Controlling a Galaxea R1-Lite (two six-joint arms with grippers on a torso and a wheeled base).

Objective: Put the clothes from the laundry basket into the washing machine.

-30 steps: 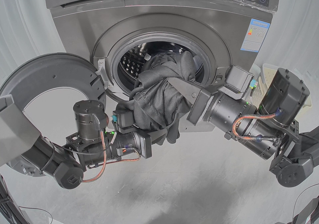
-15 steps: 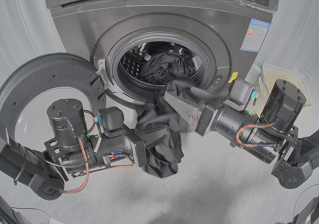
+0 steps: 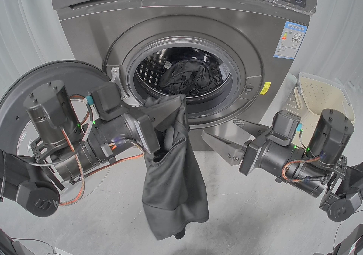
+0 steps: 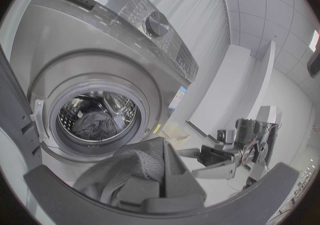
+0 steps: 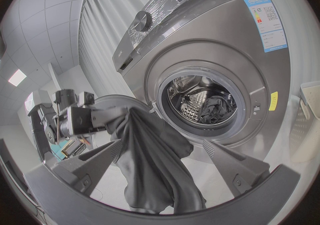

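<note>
Dark cloth (image 3: 174, 176) hanging down in front of the washing machine (image 3: 113, 28), pinched tight in the left gripper (image 3: 171, 107), next to the open door (image 3: 68, 72). More clothes (image 3: 185, 76) lying inside the drum (image 3: 151, 71). Right gripper (image 3: 219, 127) wide open, holding nothing, low by the white laundry basket (image 3: 325, 95) on the right.

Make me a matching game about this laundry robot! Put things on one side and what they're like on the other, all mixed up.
Things:
1. left pincer
2. right pincer
3. machine door
4. laundry basket

States:
A. swung out to the side on its hinge
B. spread apart, gripping nothing
C. beside the washing machine, on the robot's right
D. shut on a hanging dark garment

Pairs: 1-D, 2-B, 3-A, 4-C
</note>
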